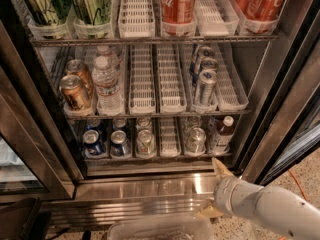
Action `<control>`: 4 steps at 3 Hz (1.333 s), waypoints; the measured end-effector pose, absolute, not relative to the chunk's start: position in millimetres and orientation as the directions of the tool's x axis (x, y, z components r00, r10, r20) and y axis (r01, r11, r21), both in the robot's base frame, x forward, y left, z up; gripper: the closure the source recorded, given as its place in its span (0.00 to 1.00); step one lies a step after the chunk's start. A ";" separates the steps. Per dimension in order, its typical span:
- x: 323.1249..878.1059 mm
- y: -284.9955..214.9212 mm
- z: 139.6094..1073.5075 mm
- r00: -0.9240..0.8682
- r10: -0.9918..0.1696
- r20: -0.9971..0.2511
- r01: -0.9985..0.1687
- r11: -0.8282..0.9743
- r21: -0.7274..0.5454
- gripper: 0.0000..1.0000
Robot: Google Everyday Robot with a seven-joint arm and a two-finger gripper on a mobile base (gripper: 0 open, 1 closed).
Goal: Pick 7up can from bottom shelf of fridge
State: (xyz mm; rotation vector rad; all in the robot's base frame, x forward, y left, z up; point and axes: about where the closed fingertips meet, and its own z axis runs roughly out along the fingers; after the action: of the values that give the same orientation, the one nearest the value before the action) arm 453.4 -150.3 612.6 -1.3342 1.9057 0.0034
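The fridge (150, 184) stands open in front of me, with a dark steel frame and wire racks with white trays. On its bottom shelf stand two small pale silvery cans with shiny tops, one at the middle (145, 142) and one to the right (196, 140). Either could be the 7up can; I cannot read the labels. My gripper (220, 167) is at the lower right, just below the bottom shelf's front edge, under the right silvery can and apart from it. The white forearm (265, 206) runs off to the lower right.
Two dark blue cans (94, 143) stand at the shelf's left and a dark bottle with a white cap (220, 134) at its right. The middle shelf holds brown cans, water bottles and slim silver-blue cans (205, 86). The glass door (20, 149) hangs open at right. A clear bin (160, 229) sits below.
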 end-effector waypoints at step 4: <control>541.8 -160.2 621.8 -0.044 -0.507 -0.861 -0.456 0.777 -0.435 0.00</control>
State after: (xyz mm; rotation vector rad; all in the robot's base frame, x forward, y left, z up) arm 541.8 -160.2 621.8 -0.7710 1.6701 -0.0491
